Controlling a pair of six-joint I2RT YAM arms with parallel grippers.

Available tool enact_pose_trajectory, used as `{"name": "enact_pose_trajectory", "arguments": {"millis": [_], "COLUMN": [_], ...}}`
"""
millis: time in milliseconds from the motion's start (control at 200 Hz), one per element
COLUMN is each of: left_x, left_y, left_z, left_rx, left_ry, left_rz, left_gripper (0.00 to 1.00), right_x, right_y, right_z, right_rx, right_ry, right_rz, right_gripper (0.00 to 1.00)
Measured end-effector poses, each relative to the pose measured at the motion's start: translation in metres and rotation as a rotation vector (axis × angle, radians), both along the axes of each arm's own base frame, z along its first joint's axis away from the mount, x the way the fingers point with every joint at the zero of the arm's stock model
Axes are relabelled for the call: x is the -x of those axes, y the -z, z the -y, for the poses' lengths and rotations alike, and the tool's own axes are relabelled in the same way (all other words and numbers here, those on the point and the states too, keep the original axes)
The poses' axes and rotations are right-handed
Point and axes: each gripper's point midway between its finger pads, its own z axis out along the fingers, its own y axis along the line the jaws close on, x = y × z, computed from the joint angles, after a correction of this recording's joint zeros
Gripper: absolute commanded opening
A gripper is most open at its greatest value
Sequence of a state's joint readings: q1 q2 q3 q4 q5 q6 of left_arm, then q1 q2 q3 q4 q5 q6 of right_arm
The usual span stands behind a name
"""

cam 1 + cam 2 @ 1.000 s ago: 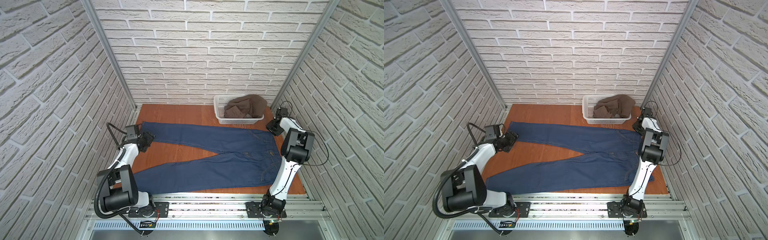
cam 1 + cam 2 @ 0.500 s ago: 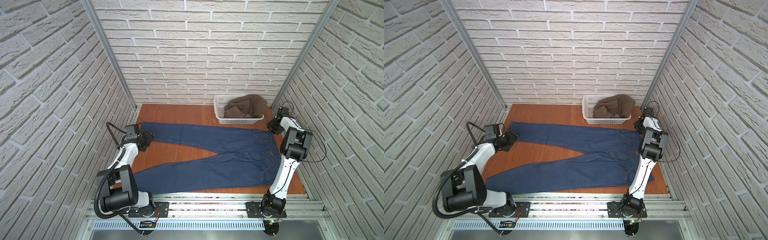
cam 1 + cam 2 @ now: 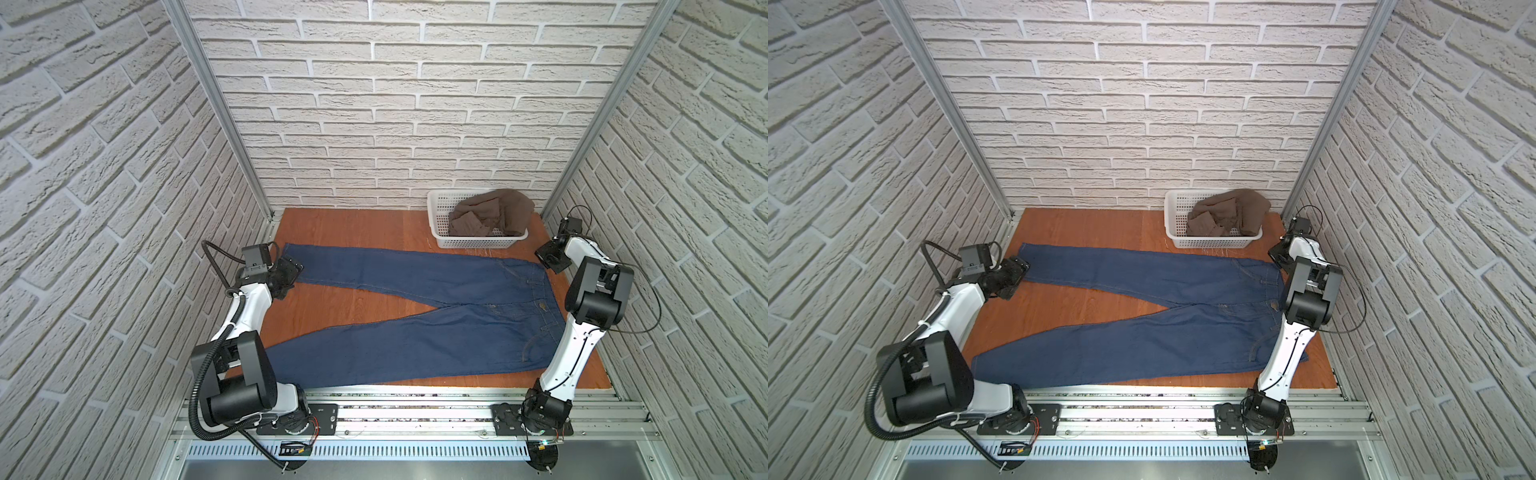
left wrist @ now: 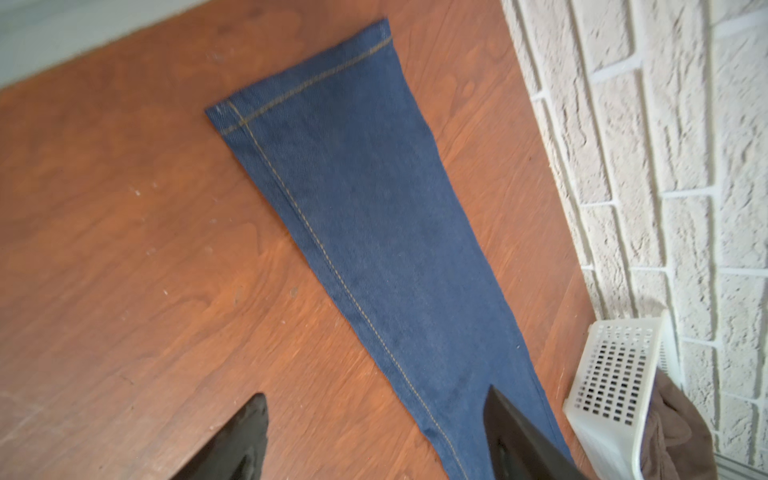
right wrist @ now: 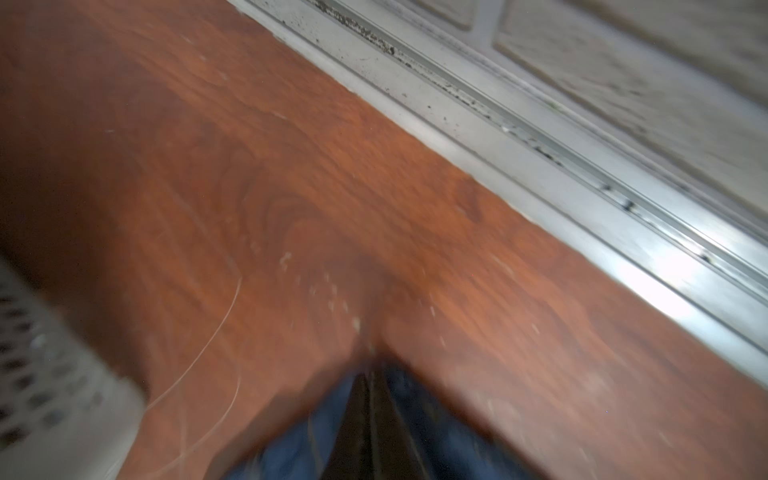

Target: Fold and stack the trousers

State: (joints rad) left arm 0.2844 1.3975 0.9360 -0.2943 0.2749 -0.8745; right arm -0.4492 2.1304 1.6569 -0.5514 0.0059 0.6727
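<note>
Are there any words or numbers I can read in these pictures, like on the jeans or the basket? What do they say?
No text can be read anywhere in these pictures.
Tan mark at the waistband of the trousers: too small to tell if it bears writing.
Dark sticker by the front rail: too small to read.
White basket: no label shows.

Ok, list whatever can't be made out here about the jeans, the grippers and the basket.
- Right gripper: the right wrist view is motion-blurred. Its fingers are shut with denim either side, but whether cloth is pinched is unclear.
- Trousers: the near leg's hem runs behind the left arm in a top view.
- Brown cloth in the basket: crumpled, so the kind of garment cannot be told; the left wrist view's edge cuts it off.
</note>
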Motion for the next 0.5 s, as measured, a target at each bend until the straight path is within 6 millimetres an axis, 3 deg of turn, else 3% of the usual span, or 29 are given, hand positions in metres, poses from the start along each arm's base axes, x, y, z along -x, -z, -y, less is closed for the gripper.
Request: {"name": "enact_pose_trajectory", "arguments": {"millis": [225,320,500], "left_x": [-0.017,-0.026,-0.037], "left_y": [-0.025,-0.028,-0.025], "left_z": [-0.014,-0.019,-0.020], "left_rx": [-0.005,0.003,0.032], "left_ry": [-0.019,-0.018,-0.016], "left_rz": [0.048,0.051,0.040], "left_gripper": [0.80,0.80,0.81], "right_x": [0.010,0.011,0.006], "right_y": [-0.054,-0.059,-0.047], "right_z": [0.001,0.002,0.002], "right_rx": [0.026,0.020,-0.019], "right_ry": [0.022,0.026,0.019], "right_rz": [0.146,0.171,0.161], "right_gripper": [0.05,0.08,0.28]}}
